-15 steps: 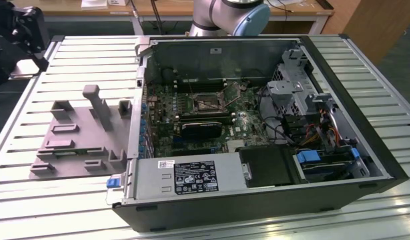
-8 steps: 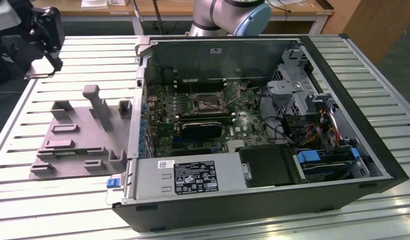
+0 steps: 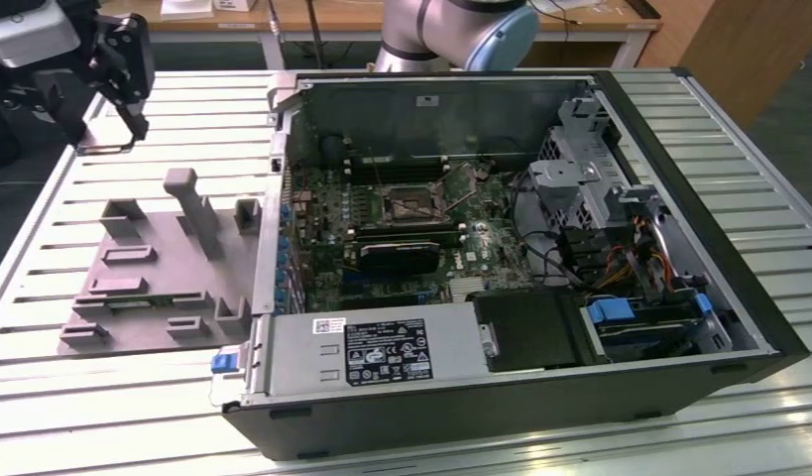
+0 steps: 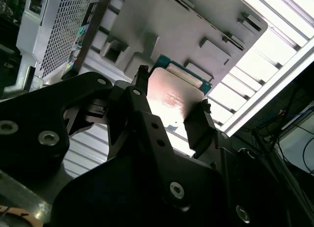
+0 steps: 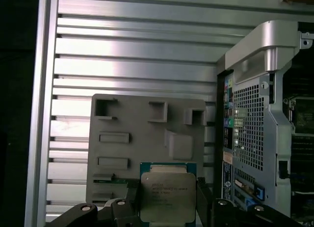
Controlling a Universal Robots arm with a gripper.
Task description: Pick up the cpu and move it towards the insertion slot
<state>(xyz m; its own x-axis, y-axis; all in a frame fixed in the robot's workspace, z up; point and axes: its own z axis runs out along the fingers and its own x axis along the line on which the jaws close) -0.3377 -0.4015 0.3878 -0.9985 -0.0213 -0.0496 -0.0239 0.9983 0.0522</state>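
Note:
In both wrist views the cpu (image 5: pixel 167 195) (image 4: pixel 174 94), a flat square chip with a shiny metal top and a thin green rim, sits between my two black fingers. My gripper (image 5: pixel 167 208) (image 4: pixel 172 93) is shut on its two opposite edges. In the exterior view my gripper (image 3: pixel 115 124) hangs high over the table at that view's far left, above the grey fixture plate (image 3: pixel 155 268). The insertion slot (image 3: pixel 408 201), a square silver-framed socket, lies on the green board inside the open computer case, well off toward the exterior view's right of my gripper.
The grey fixture plate (image 5: pixel 147 138) with raised blocks and recesses lies on the slatted metal table (image 3: pixel 723 119). The open computer case (image 3: pixel 762 297) has an upright side wall (image 3: pixel 276 198) between the plate and the board. Cables, a drive cage and a power supply (image 3: pixel 366 352) crowd the case.

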